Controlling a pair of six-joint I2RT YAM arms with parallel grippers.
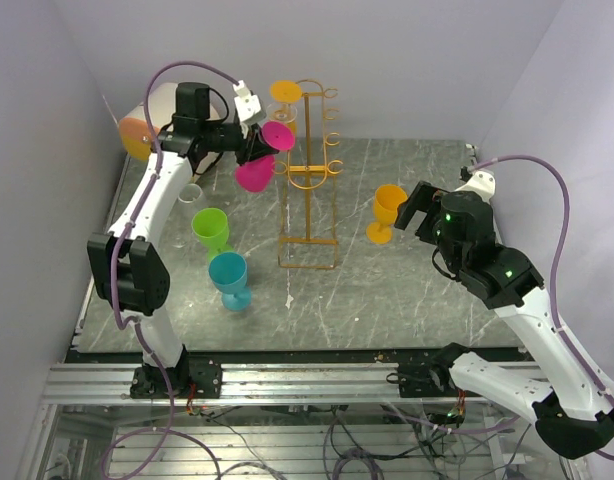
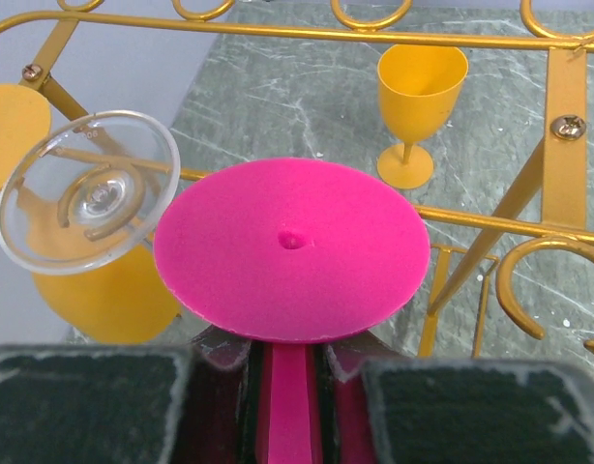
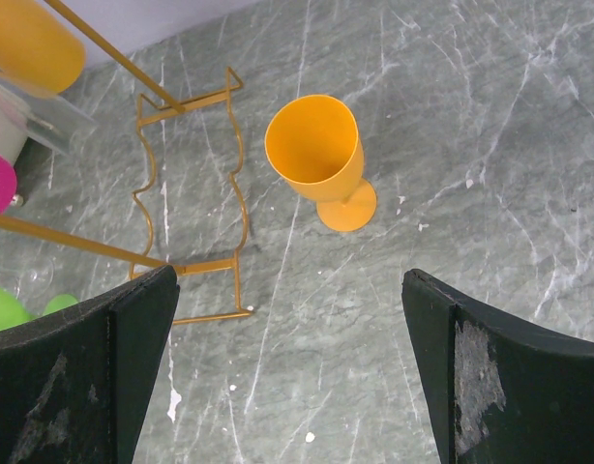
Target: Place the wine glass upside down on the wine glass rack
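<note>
Pinching the pink wine glass (image 2: pixel 292 246) by its stem, the left claw (image 2: pixel 292 387) sits high on its outstretched arm. The glass's foot is close before the wine glass rack (image 2: pixel 568 126), a clear glass (image 2: pixel 89 188) ahead-left, an empty loop (image 2: pixel 539 280) ahead-right. The right claw (image 3: pixel 287 367) is spread wide and tilted down, with an orange glass (image 3: pixel 316 155) standing ahead.

Foot-on now, the pink glass (image 2: pixel 292 246) is shown with its bowl hidden; the rack (image 2: pixel 566 174) is cut off by the frame edges. On the right wrist, a green glass (image 3: pixel 12 304) is clipped at left.
</note>
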